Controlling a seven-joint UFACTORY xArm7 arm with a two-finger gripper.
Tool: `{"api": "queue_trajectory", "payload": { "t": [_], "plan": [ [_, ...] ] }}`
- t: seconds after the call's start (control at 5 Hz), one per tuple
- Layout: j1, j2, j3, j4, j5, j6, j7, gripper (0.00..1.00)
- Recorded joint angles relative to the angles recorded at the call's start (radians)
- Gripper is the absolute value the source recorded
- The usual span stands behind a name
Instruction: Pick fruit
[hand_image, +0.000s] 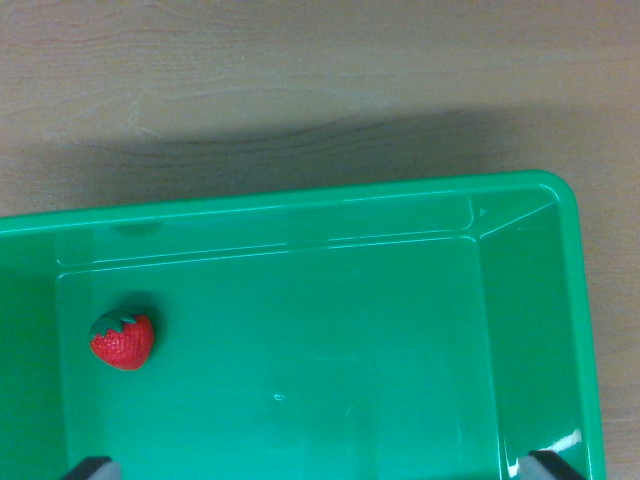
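Observation:
A red strawberry with a green leafy cap lies on the floor of a green plastic bin, toward the wrist view's left. My gripper hangs above the bin floor, and only its two dark fingertips show, at the bottom left and bottom right corners. The fingers stand wide apart with nothing between them. The strawberry lies up and slightly right of the left fingertip, apart from it.
The bin's far wall and right wall rise around the floor, meeting at a rounded corner. Beyond the bin's far rim lies a light wooden tabletop, with the bin's shadow along it.

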Motion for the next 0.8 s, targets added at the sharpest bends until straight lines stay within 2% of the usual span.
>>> {"api": "queue_trajectory", "payload": {
  "t": [0.8],
  "plan": [
    [0.0026, 0.004, 0.001, -0.008, 0.0001, -0.013, -0.003, 0.00]
  ]
}}
